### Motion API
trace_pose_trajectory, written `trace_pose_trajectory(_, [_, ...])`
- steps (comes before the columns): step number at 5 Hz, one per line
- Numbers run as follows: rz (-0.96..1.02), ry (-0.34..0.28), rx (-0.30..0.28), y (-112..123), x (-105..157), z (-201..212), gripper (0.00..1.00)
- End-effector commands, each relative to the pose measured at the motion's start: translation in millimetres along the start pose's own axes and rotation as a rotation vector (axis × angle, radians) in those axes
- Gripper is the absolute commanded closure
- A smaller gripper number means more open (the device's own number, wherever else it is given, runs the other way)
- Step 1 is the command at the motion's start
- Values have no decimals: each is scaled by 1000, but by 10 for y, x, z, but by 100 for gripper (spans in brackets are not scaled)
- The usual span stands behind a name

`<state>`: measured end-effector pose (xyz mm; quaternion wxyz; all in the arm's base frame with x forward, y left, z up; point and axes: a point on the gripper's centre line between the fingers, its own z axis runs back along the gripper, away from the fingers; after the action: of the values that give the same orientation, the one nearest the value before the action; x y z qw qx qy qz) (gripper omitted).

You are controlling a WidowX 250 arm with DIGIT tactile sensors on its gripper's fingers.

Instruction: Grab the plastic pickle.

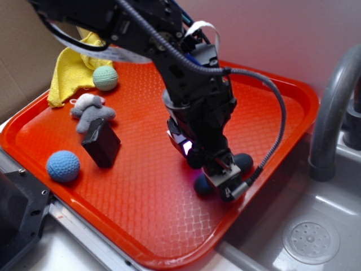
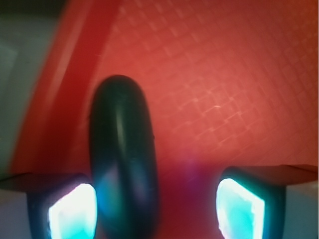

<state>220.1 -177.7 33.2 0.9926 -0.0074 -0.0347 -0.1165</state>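
Pickle [image 2: 123,164] position: lying on the red tray [image 1: 141,214], lengthways between the gripper [image 2: 154,204] fingers, offset toward the left finger [image 2: 72,209] in the wrist view and close against or touching it; contact cannot be confirmed. A clear strip of tray floor shows between the pickle and the right finger [image 2: 239,206].

Tool state: jaws spread wide, nothing held. The fingertips are down at tray level on either side of the object. In the exterior view the gripper [image 1: 217,169] sits low over the pickle [image 1: 243,162], whose dark rounded ends show on either side of the fingers, near the tray's edge toward the sink [image 1: 304,226].

Step in hand, as judged: descent and straddle appear complete; the closing of the jaws is not yet made.

Next move calls for: closing across the pickle's narrow width. Since the object sits off-centre, one finger is likely to meet it first and may push it sideways along the tray before the other arrives; a slight lateral correction would centre the grip. The smooth rounded plastic may slip or roll if pinched high, so the fingers should stay low.

Surroundings, well apart from the work: black block [image 1: 101,144], blue crochet ball [image 1: 63,166], green crochet ball [image 1: 105,78], grey soft toy [image 1: 90,110], yellow cloth [image 1: 73,70], and a grey faucet [image 1: 333,113] beside the tray.
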Motion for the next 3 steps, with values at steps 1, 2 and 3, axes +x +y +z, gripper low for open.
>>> trace_pose_trajectory(1, [87,65,-23,304,-18,-217,1])
trace_pose_trajectory(2, [-71,2,39,305,23,-167,100])
trace_pose_trajectory(3, [-266,-37,114,290,2,-25,100])
